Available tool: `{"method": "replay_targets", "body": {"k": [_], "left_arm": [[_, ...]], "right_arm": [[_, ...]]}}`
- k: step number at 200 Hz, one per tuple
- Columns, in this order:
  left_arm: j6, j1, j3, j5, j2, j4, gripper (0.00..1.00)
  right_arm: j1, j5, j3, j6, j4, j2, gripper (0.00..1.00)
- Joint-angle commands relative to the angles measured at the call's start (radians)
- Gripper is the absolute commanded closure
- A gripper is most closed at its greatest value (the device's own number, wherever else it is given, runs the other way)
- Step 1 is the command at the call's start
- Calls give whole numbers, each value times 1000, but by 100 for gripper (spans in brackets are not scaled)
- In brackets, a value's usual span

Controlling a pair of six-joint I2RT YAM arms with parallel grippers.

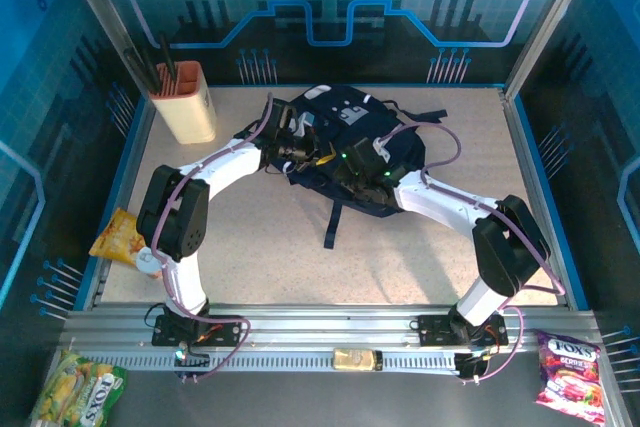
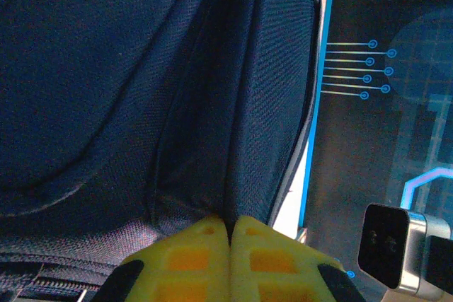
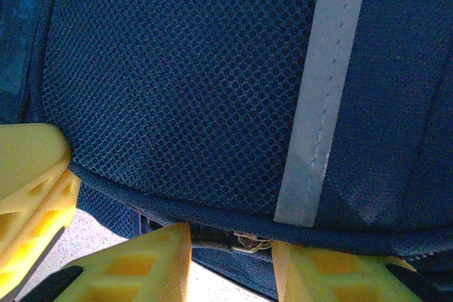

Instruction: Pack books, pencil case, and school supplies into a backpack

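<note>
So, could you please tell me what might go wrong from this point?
The right gripper straddles what looks like a zipper pull on the backpack; closing may catch only fabric. The left gripper pinches just a thin fold, which could slip. Both grippers sit close, so they might collide.

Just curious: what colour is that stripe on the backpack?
Pale grey-white stripe on the navy backpack, clearest in the right wrist view.

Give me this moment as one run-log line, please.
left tool: shut, pinching backpack fold | right tool: open, astride zipper pull | backpack: lying on table
</note>
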Motion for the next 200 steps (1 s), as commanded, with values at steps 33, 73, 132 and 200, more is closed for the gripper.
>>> {"method": "replay_targets", "body": {"k": [33,73,132,200], "left_arm": [[-9,-4,10,58,-5,58,100],[-8,-4,15,57,-6,54,100],[13,-3,19,38,-2,34,100],[38,1,34,8,11,7,100]], "right_arm": [[-18,41,6,30,-24,19,57],[-31,41,37,39,-120,51,59],[-35,53,-11,20,-156,18,75],[-51,127,-157,-62,-200,-123,90]]}}
